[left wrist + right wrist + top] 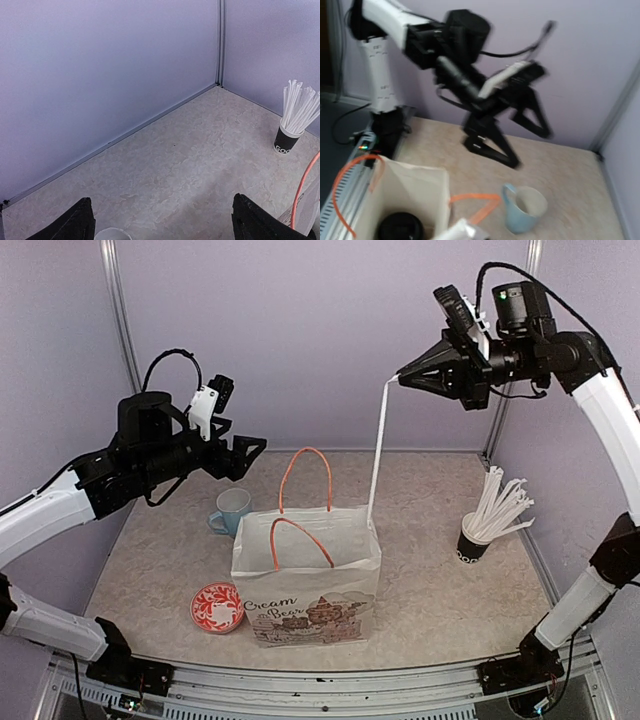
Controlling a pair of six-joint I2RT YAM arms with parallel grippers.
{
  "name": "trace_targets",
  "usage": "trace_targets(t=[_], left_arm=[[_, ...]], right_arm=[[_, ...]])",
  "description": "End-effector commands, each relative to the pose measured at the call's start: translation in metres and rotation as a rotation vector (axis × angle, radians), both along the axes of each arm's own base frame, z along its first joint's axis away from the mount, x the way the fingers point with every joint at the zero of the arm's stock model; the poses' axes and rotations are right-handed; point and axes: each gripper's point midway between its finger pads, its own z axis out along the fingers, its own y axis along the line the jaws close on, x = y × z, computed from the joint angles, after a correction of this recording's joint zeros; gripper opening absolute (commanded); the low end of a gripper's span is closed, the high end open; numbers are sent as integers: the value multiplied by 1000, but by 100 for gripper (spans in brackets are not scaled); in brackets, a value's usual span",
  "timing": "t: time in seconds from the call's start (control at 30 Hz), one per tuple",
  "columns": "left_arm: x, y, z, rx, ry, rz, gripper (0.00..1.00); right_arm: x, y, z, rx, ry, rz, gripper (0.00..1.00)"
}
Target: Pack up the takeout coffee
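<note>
Blur smears the right wrist view, yet the takeout coffee [400, 226] shows there, black-topped, deep inside the paper bag [310, 570]. From above, the bag's walls hide it. The right pincer [402, 378] hangs high above and to the right of it, clamped on a white straw [378, 450] whose lower end meets the bag's far right rim. The left pincer [248, 458], spread wide and empty, hovers over the blue mug [232, 508], left of the bag.

Lilac walls [300, 340], mottled beige tabletop [430, 510]
</note>
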Motion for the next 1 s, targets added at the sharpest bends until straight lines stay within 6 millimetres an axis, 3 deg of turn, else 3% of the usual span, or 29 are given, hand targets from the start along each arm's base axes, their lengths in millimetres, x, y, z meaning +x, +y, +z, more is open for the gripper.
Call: trace_targets(t=[0.0, 0.23, 0.33, 0.4, 0.6, 0.73, 0.97], left_arm=[[5, 14, 10, 14, -27, 44, 92], [7, 26, 6, 11, -29, 67, 92], [7, 27, 4, 11, -29, 70, 92], [6, 27, 3, 12, -29, 68, 92], [7, 29, 0, 17, -30, 72, 92], [9, 29, -2, 18, -26, 72, 92], [13, 24, -4, 14, -12, 61, 92]], right_arm=[[-11, 39, -14, -49, -30, 49, 0], [-18, 93, -71, -193, -14, 93, 0], [-21, 108, -97, -259, -7, 102, 0], [-25, 113, -103, -277, -8, 110, 0], [-25, 97, -64, -218, -150, 35, 0], [-40, 82, -36, -157, -200, 45, 0], [-55, 68, -6, -92, -261, 56, 0]])
